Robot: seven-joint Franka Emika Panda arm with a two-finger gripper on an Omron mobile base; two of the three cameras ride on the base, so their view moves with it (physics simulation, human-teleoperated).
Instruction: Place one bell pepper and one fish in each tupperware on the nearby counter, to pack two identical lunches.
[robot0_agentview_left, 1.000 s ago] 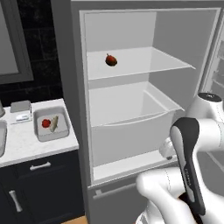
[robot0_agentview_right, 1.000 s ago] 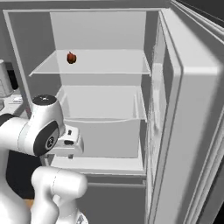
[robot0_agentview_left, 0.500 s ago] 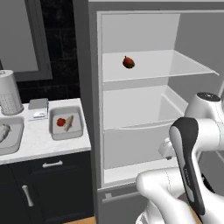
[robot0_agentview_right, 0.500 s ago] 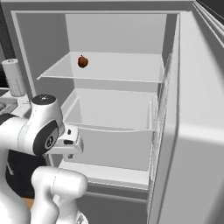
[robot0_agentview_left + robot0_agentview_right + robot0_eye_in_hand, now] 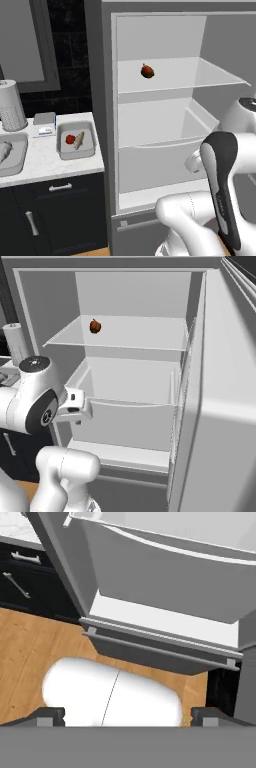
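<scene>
A red bell pepper (image 5: 147, 71) (image 5: 95, 326) lies on the upper shelf of the open fridge. On the white counter (image 5: 45, 164) to the left, one tupperware (image 5: 61, 146) holds a red bell pepper (image 5: 70, 139) and a fish (image 5: 79, 140). A second tupperware (image 5: 21, 159) at the left edge holds a fish (image 5: 4, 151). My gripper (image 5: 128, 716) points down at the floor in front of the fridge's bottom drawer. It is open wide, with nothing between its fingertips (image 5: 50, 715). The hand (image 5: 75, 406) hangs in front of the fridge's crisper drawer.
The open fridge door (image 5: 220, 406) stands along the right. A crisper drawer (image 5: 155, 167) juts out under the shelf. A paper towel roll (image 5: 11, 105) and a small box (image 5: 45, 120) stand at the back of the counter. Dark cabinets (image 5: 55, 210) sit under it.
The whole picture has shifted right, so the camera has moved left and more of the counter now shows. The arm has moved a little and the gripper stays open.
</scene>
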